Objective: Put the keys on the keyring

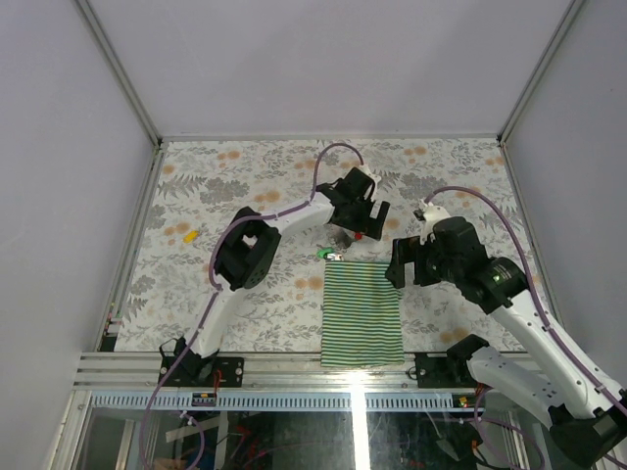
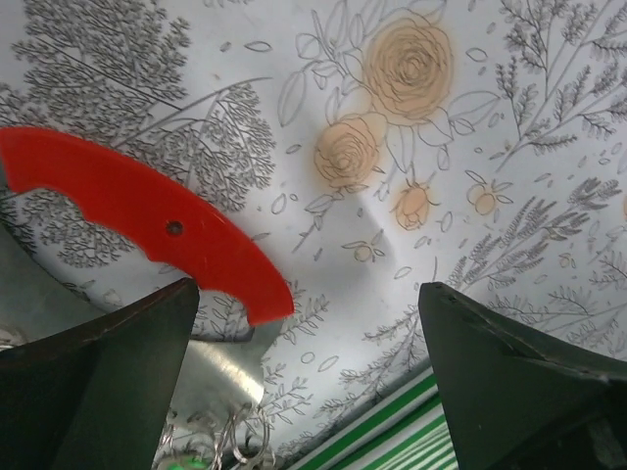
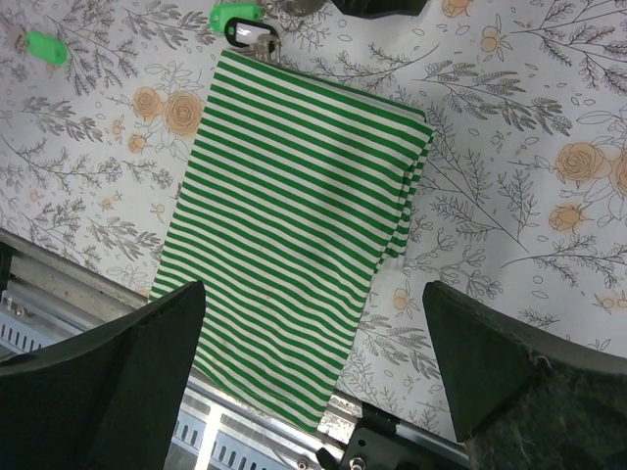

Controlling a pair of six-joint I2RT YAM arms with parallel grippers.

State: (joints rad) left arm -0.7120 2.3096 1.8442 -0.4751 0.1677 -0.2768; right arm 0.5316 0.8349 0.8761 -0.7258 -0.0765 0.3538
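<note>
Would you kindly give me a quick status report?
Both open, empty: left gripper, right gripper. Left above red clip. One green key at cloth edge. Nothing blocking.

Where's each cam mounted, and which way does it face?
Top external: above and behind the bases, looking down on the table; shows left arm and right arm.
Left wrist: on the left arm, close over the table, facing the red clip; left fingers at the bottom corners, spread.
Right wrist: on the right arm, facing down on the cloth and green tags; right fingers at the bottom corners, spread.
Shared: the cloth shows in all three views; top and right wrist both show the green tag at its corner.
</note>
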